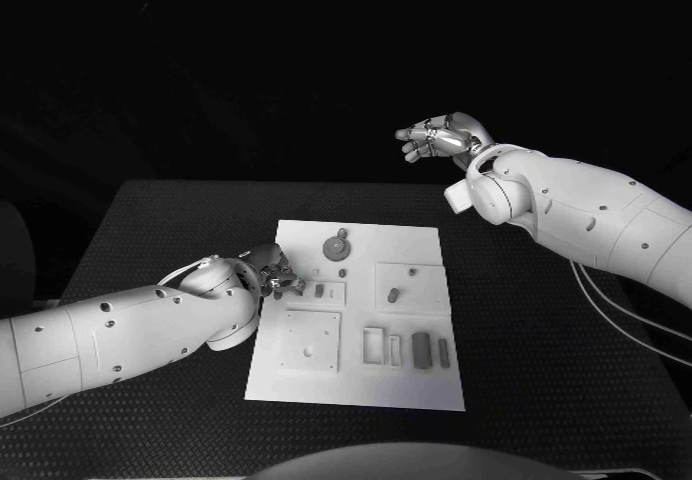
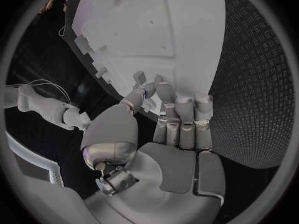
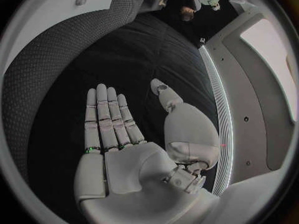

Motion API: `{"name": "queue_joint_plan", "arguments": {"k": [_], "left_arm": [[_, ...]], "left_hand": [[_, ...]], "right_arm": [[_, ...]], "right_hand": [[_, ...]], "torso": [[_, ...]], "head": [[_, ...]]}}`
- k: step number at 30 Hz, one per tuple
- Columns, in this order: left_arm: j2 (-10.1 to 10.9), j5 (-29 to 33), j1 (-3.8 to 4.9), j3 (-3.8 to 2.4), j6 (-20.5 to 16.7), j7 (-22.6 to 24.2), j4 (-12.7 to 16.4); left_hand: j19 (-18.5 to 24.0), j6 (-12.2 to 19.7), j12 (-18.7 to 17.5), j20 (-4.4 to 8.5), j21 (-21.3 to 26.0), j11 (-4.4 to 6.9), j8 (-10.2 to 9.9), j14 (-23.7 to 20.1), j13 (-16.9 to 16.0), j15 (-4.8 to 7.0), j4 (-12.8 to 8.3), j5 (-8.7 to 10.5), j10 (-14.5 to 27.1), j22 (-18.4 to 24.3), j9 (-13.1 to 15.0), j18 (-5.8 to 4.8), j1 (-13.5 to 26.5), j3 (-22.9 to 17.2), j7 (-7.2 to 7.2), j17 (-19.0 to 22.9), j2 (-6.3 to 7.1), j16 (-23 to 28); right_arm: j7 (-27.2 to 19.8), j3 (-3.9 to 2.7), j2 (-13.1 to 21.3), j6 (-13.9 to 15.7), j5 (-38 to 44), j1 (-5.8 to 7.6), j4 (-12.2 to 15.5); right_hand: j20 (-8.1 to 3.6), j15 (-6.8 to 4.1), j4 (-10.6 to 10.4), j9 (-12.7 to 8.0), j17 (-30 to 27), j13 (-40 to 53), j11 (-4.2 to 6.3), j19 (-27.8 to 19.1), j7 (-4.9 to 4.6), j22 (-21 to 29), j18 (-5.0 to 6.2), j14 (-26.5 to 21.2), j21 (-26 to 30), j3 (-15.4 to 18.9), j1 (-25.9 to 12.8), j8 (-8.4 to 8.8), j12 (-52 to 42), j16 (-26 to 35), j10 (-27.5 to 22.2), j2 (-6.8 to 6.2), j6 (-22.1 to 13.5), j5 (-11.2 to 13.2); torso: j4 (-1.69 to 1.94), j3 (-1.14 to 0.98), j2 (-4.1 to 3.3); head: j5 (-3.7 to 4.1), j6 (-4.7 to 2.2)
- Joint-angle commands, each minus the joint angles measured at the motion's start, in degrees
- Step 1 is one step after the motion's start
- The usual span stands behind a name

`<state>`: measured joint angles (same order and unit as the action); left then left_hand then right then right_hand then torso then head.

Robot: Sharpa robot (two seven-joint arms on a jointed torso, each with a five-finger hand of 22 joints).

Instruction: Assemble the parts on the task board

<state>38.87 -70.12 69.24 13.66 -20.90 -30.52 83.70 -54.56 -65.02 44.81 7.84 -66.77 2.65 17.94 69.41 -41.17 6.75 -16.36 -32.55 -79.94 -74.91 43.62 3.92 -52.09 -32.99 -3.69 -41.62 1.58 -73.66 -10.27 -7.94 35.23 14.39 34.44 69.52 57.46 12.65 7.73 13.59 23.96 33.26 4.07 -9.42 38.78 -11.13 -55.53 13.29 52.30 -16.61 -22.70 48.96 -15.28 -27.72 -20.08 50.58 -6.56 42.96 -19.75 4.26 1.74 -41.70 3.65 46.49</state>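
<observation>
Head view puts the left hand [image 1: 274, 272] at the left edge of the white task board [image 1: 418, 390], fingers reaching onto the plate beside a small square recess [image 1: 320, 292]. From the left wrist view, the same left hand [image 2: 168, 129] has its fingers stretched close together toward the board's edge [image 2: 149, 45], with a small part [image 2: 147, 90] pinched between thumb and fingertip, just at the plate's notched border. Whether that part already touches the board I cannot tell.

On the board, a round part [image 1: 336, 247] lies near the far end, an oval part [image 1: 394, 294] sits in a square recess to the right of the hand, and several upright bars [image 1: 421, 350] stand in a row near the near end, beside a larger square plate [image 1: 310, 340].

Well apart from all this, the right hand [image 1: 444, 137] is raised beyond the far edge of the black desk [image 1: 548, 400]. Its wrist view shows the right hand [image 3: 124, 139] flat, fingers straight and side by side, thumb out, holding nothing.
</observation>
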Motion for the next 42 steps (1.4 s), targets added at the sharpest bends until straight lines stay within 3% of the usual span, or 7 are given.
{"name": "queue_joint_plan", "arguments": {"k": [1, 16, 25, 32, 42], "left_arm": [[-0.1, -1.2, -0.14, 0.07, 1.4, -0.8, -0.1], [-0.1, -2.5, -0.14, 0.07, 3.0, -1.4, -0.1], [-1.0, -3.2, -0.13, 0.06, 5.3, -1.0, 0.1], [-1.7, -4.0, -0.13, 0.06, 6.6, -1.0, -0.1], [-2.4, -5.1, -0.13, 0.06, 8.5, -1.4, -0.3]], "left_hand": [[-0.5, -5.7, 0.4, 7.75, -0.2, 4.3, 0.4, 4.7, 0.0, 5.97, -0.1, -0.37, -1.8, -0.8, 9.7, 0.69, -1.5, -0.3, 4.41, 0.1, -0.78, -0.3], [-0.5, -5.7, 0.5, 7.77, -0.2, 4.35, 0.4, 4.7, 0.0, 6.02, -0.1, -0.44, -1.8, -0.8, 9.8, 0.73, -1.6, -0.3, 4.45, 0.1, -0.7, -0.4], [-0.6, -6.0, 0.8, 7.77, -0.4, 4.42, 0.4, 4.9, -0.1, 6.09, -0.1, -0.82, -1.9, -0.8, 9.9, 0.77, -1.6, -0.2, 4.53, 0.1, -0.44, -0.7], [-0.6, -6.5, 1.5, 7.73, -0.5, 4.45, 0.6, 5.0, -0.4, 6.09, 0.0, -0.76, -2.1, -0.8, 10.2, 0.77, -1.2, 0.1, 4.6, 0.1, -0.32, -1.2], [-0.6, -6.5, 1.7, 7.73, -0.5, 4.46, 0.6, 5.0, -0.4, 6.1, 0.0, -0.55, -2.1, -0.8, 10.3, 0.79, -1.2, 0.1, 4.62, 0.2, -0.34, -1.3]], "right_arm": [[-0.5, -0.02, 0.0, -0.8, 0.0, -0.01, 0.0], [-0.5, -0.02, 0.0, -0.9, 0.0, -0.01, 0.1], [-0.5, -0.02, -0.1, -0.9, 0.0, -0.02, 0.0], [-0.4, -0.02, -0.1, -0.9, 0.0, -0.02, 0.1], [-0.4, -0.02, -0.1, -0.9, 0.0, -0.02, 0.1]], "right_hand": [[0.28, 0.4, -0.5, -0.1, 0.1, -0.1, -0.11, -0.2, -1.9, -0.1, 0.5, -0.2, 0.4, 0.0, -0.2, -0.26, 0.2, 0.3, 0.3, 0.35, -0.4, -0.2], [0.29, 0.39, -0.5, -0.1, 0.1, -0.1, -0.11, -0.2, -1.9, -0.1, 0.52, -0.2, 0.4, 0.0, -0.2, -0.27, 0.2, 0.4, 0.3, 0.36, -0.4, -0.2], [0.29, 0.39, -0.5, -0.1, 0.1, -0.1, -0.11, -0.2, -1.9, -0.1, 0.53, -0.2, 0.5, 0.0, -0.2, -0.28, 0.2, 0.4, 0.3, 0.37, -0.4, -0.2], [0.3, 0.38, -0.5, -0.1, 0.1, -0.1, -0.11, -0.2, -1.9, -0.1, 0.53, -0.2, 0.5, 0.0, -0.2, -0.29, 0.2, 0.4, 0.3, 0.37, -0.4, -0.3], [0.31, 0.38, -0.5, -0.2, 0.1, -0.1, -0.11, -0.2, -1.9, -0.1, 0.54, -0.2, 0.5, 0.0, -0.2, -0.3, 0.2, 0.4, 0.3, 0.37, -0.4, -0.3]], "torso": [[-0.03, -0.04, 0.0], [-0.07, -0.07, 0.01], [-0.17, -0.12, -0.02], [-0.05, -0.15, -0.01], [-0.1, -0.08, -0.02]], "head": [[-0.02, 0.04], [0.05, 0.08], [0.0, -0.01], [-0.01, 0.03], [-0.12, -0.01]]}}
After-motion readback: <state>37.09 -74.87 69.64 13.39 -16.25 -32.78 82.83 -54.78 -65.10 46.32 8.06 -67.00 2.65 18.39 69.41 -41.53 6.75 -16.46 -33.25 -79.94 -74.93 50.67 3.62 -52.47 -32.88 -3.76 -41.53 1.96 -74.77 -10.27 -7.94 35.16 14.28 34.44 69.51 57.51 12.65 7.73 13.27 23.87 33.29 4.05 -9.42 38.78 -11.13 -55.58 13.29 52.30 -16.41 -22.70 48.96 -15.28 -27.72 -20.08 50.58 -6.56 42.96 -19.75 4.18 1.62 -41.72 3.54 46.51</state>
